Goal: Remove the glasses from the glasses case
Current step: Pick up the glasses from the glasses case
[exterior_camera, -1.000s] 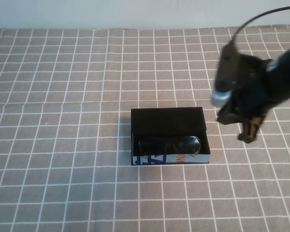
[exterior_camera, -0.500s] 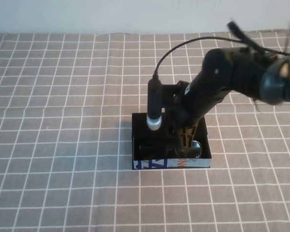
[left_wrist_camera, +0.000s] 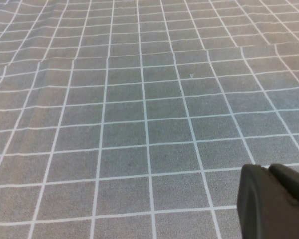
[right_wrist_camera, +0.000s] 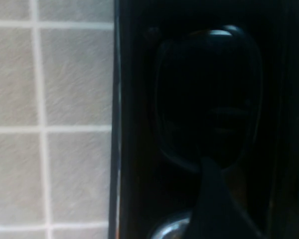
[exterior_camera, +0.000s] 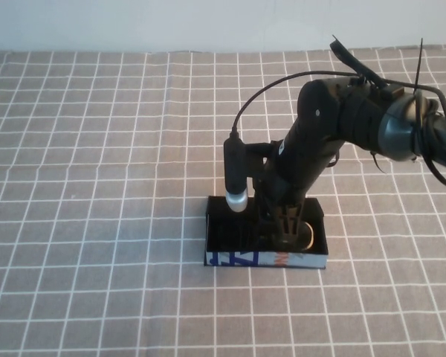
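Observation:
The glasses case (exterior_camera: 238, 259) is a small black box, open on top, with a light blue printed front, lying mid-table. The black glasses lie inside; only one lens (exterior_camera: 310, 236) shows past the arm. My right gripper (exterior_camera: 286, 227) reaches down into the case, right over the glasses. In the right wrist view a dark squarish lens (right_wrist_camera: 209, 89) fills the case interior just ahead of the right gripper (right_wrist_camera: 224, 204), with the case's wall (right_wrist_camera: 120, 124) beside it. My left gripper (left_wrist_camera: 271, 199) is shut and empty over bare cloth, and is out of the high view.
A grey tablecloth (exterior_camera: 97, 149) with a white grid covers the table. A pale wall (exterior_camera: 171, 22) runs along the far edge. The right arm's black cable (exterior_camera: 282, 78) loops above the case.
My right arm has swung from the right of the case to over it and lowered its gripper into the box. The case has shifted slightly. The glasses are now mostly hidden by the arm.

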`<state>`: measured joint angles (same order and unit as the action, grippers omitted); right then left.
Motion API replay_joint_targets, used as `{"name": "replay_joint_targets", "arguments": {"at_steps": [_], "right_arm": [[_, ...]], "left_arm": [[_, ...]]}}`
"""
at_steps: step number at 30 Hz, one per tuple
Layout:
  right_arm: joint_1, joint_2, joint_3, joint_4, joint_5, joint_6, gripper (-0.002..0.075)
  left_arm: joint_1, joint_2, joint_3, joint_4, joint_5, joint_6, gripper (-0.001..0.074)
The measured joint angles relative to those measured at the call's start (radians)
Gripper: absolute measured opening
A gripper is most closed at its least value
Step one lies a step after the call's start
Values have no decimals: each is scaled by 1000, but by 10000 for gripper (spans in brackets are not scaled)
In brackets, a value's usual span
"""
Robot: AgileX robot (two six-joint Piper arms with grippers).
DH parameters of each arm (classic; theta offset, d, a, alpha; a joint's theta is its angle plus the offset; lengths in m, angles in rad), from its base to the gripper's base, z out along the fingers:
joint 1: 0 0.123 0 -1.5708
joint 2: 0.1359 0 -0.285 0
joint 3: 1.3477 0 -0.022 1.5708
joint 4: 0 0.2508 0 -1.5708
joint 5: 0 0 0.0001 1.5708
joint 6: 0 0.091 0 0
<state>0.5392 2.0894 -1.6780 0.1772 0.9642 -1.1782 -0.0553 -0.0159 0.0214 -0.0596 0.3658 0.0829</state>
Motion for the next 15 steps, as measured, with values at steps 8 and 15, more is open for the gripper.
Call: {"name": "replay_joint_targets", "arguments": {"at_steps": [8,15], "right_arm": [[0,-28,0,-26,92,12,321],[5,-67,-4,-31,152,38,321]], "left_arm": [[0,0,0,0,0,0,-5],[0,0,0,0,0,0,-5]]}}
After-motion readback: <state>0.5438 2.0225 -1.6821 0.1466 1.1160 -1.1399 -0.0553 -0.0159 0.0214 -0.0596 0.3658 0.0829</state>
